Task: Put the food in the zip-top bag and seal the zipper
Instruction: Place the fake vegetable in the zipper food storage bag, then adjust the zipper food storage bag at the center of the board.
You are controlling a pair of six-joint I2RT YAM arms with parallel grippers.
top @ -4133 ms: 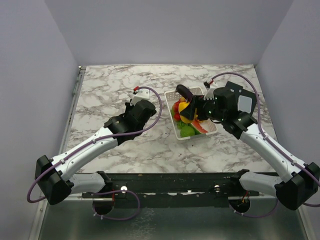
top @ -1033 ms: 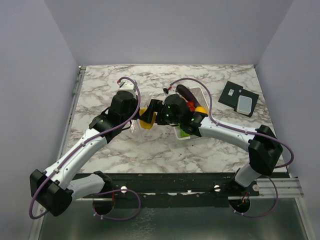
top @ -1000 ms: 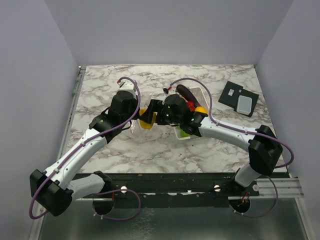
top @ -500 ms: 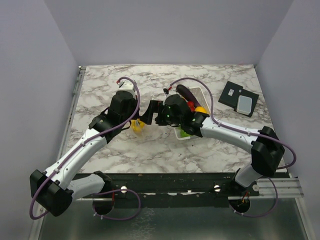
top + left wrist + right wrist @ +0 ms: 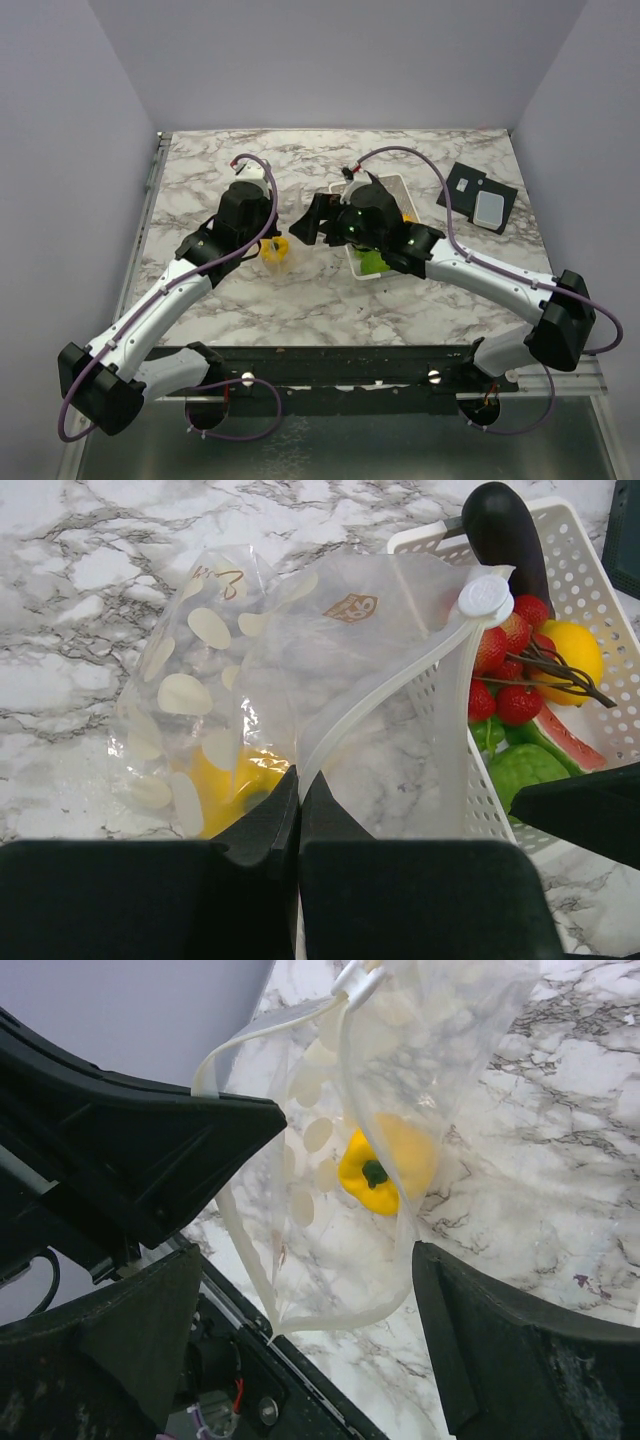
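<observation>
Clamping the left pincer fully shut on the mouth edge of the zip-top bag, right on the white zipper strip. Holding the bag up by that edge, its clear, spotted plastic draping down toward the marble surface, just left of the white basket. Not showing clearly any contact between the bag's bottom and the surface.

Containing one piece already: a yellow pepper with a green stem, lying low inside the bag. Showing the zipper's round slider tab at the far end of the strip, close to the basket rim.

Spreading the right pincer wide open, gripping nothing. Facing the bag from the basket side, with the bag and its pepper showing between the two fingers in the right wrist view.

Lying in the basket: the dark purple eggplant at the far end, the red strawberry cluster beside a yellow-orange piece, then the watermelon slice and green pieces nearer the arms.

Resting well apart, toward the right far corner of the surface, a flat black item with a pale panel.
</observation>
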